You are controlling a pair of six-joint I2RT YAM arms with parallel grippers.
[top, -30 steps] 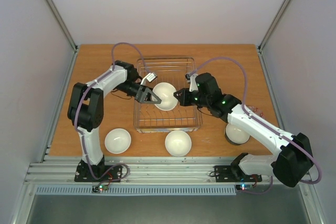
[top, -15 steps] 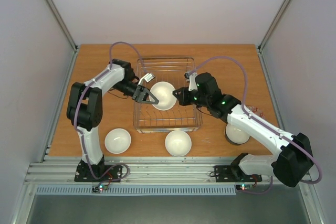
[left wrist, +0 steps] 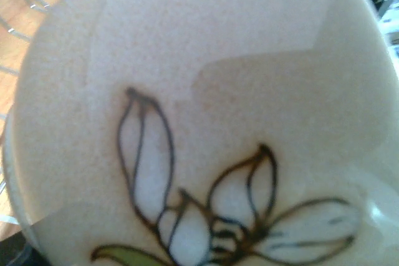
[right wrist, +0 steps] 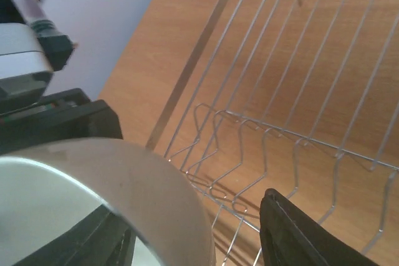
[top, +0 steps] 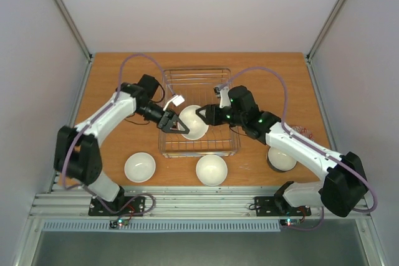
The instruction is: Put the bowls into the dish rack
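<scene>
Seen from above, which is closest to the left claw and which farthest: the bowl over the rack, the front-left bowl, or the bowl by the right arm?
1. The held bowl, touching the left gripper, over the dish rack.
2. The front-left bowl, in front of the rack's left corner.
3. The bowl by the right arm, far right, partly hidden.

The dish rack (top: 199, 85) stands central, a centre bowl (top: 194, 124) in or just above it, hard to tell. Before it lie a left bowl (top: 139, 167) and a middle bowl (top: 211, 169), a right bowl (top: 282, 159) under my right arm (top: 302, 147)
</scene>
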